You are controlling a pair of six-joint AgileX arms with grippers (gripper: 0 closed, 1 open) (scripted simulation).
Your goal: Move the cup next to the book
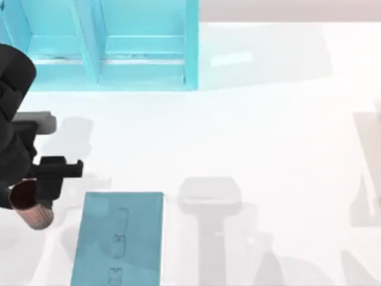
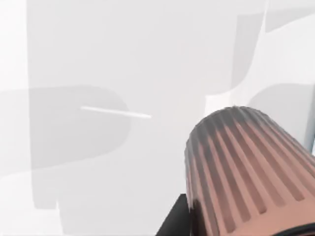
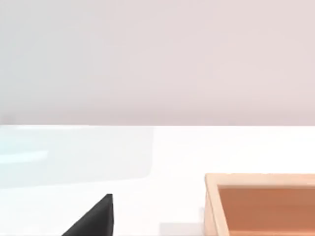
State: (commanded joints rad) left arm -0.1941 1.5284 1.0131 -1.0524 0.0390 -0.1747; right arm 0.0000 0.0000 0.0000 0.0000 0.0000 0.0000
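The cup (image 1: pixel 37 215) is tilted on its side in my left gripper (image 1: pixel 43 189), which is shut on it near its rim, at the table's left edge. Its dark reddish inside faces up and left, and its ribbed pinkish-tan wall (image 2: pixel 246 172) looms large in the left wrist view. The teal-blue book (image 1: pixel 119 238) lies flat on the table just right of the cup, with a small gap between them. One dark fingertip (image 3: pixel 93 219) of my right gripper shows over the white table.
A large light-blue shelf unit (image 1: pixel 113 47) stands at the back left. A wooden box (image 3: pixel 266 201) sits in front of the right wrist camera. The white table (image 1: pixel 268 149) stretches open to the right of the book.
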